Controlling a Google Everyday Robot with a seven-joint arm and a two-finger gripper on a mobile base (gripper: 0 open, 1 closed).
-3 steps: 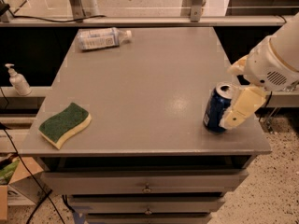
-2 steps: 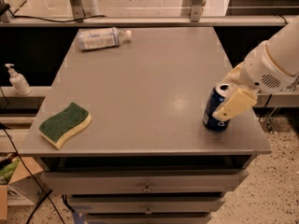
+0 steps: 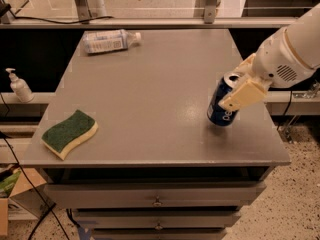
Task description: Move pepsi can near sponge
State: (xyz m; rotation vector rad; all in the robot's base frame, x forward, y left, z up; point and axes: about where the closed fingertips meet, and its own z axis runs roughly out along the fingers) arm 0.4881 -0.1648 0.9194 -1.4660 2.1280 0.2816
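The pepsi can (image 3: 221, 110), dark blue with a silver top, is near the right edge of the grey table (image 3: 150, 94), tilted with its top leaning right. My gripper (image 3: 236, 83) reaches in from the right and is shut on the can's upper part, with one beige finger (image 3: 243, 95) across the can's front. The sponge (image 3: 69, 133), green face over yellow foam, lies near the table's front left corner, far left of the can.
A clear plastic bottle (image 3: 107, 40) lies on its side at the table's back left. A soap dispenser (image 3: 20, 86) stands on a ledge left of the table. Drawers (image 3: 157, 196) sit under the tabletop. A cardboard box (image 3: 12, 194) is on the floor at lower left.
My gripper has closed in on the can and moved it a little to the left; the can now tilts. The sponge and bottle have not moved.
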